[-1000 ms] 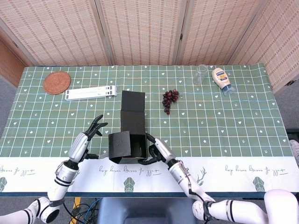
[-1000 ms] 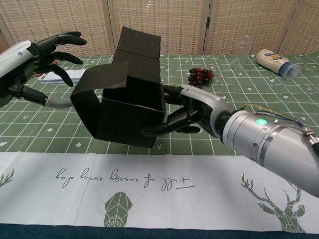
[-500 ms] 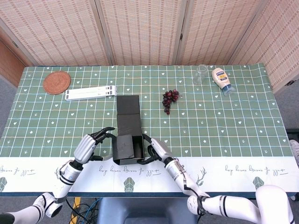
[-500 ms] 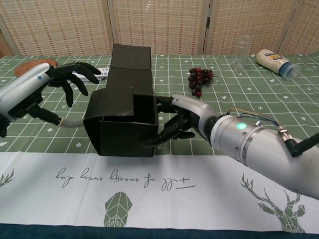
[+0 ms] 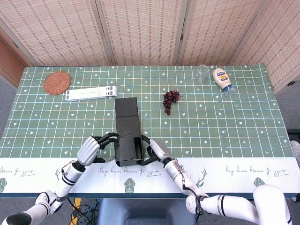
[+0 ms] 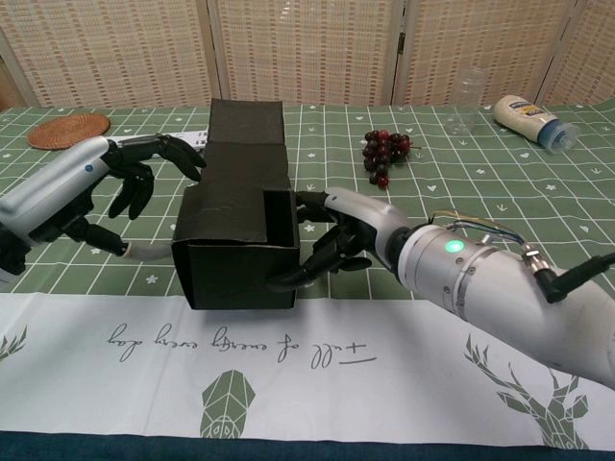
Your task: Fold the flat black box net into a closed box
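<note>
**Box settles lower between both hands**

The black box (image 6: 235,254) now sits flat on the tabletop (image 6: 480,192), lower centre. The right robot hand (image 6: 332,245) grips its side; the left robot hand (image 6: 135,178), fingers spread, has closed in.

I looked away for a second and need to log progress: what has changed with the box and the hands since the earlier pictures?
The black box, tilted up a second ago, now sits flat on the table. The left hand came in from the side, its fingers now at the box's left edge. The right hand stayed against its right side. The grapes, bottle and coaster have not moved.
</note>
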